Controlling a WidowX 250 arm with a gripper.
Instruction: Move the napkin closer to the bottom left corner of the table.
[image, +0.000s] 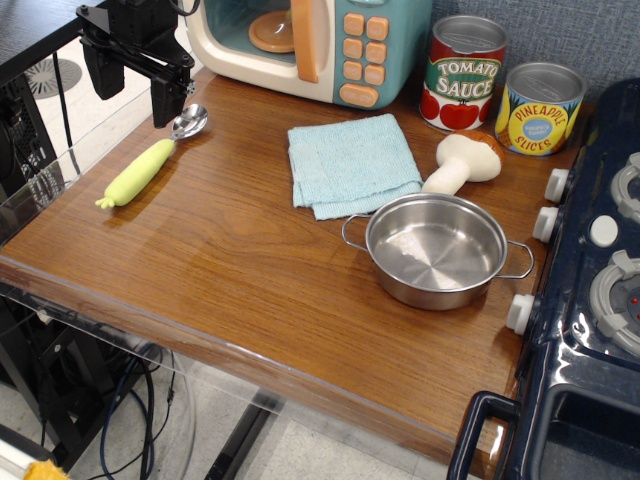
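Observation:
The napkin, a folded light blue terry-cloth square, lies flat on the brown wood-grain table, in front of the toy microwave and just behind the steel pot. My gripper hangs above the table's far left corner, well to the left of the napkin. Its black fingers are spread apart with nothing between them. It is open and empty.
A spoon with a yellow-green handle lies just under the gripper. A steel pot, a toy mushroom, a tomato sauce can and a pineapple can stand to the right. A toy microwave stands at the back, a dark blue toy stove at the right.

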